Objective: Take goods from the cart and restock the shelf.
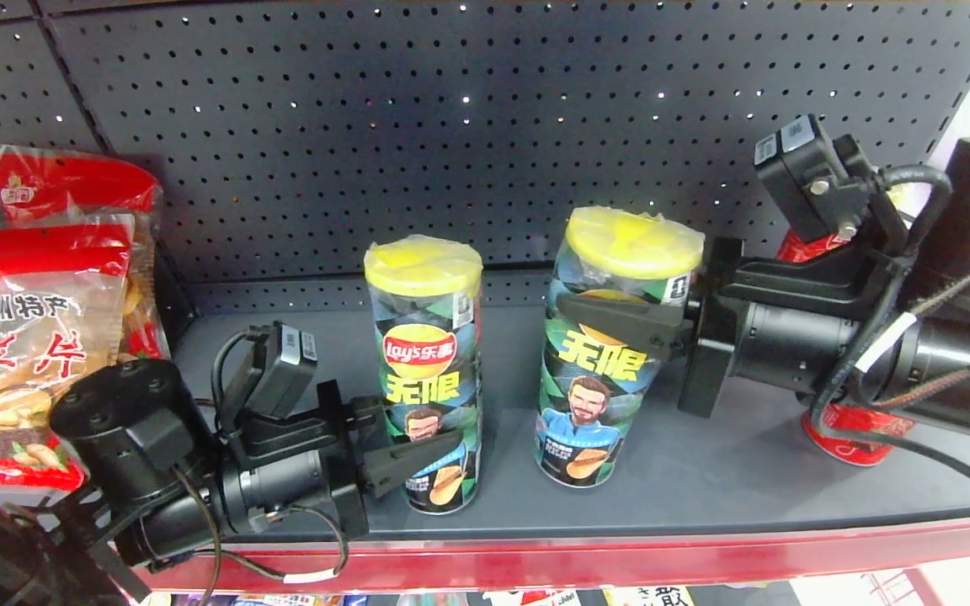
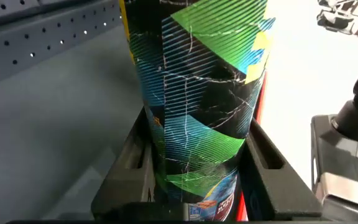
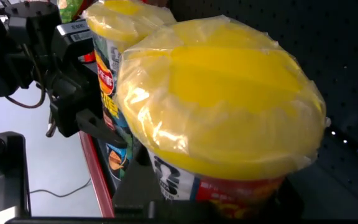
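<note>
Left can (image 1: 426,362) and right can (image 1: 611,379) stand mid-shelf (image 1: 704,471), the left one upright, the right one leaning to the right. Left gripper (image 1: 433,450) is closed around the left can near its base. Right gripper (image 1: 599,311) is closed around the right can just under the lid. Each arm is on its own can.

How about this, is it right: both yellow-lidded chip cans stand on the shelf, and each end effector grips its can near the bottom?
Not quite. The left end effector does grip the left can low, but the right end effector grips the right can near the top, just under its yellow lid, as the head view shows. Both cans stand on the shelf.
</note>
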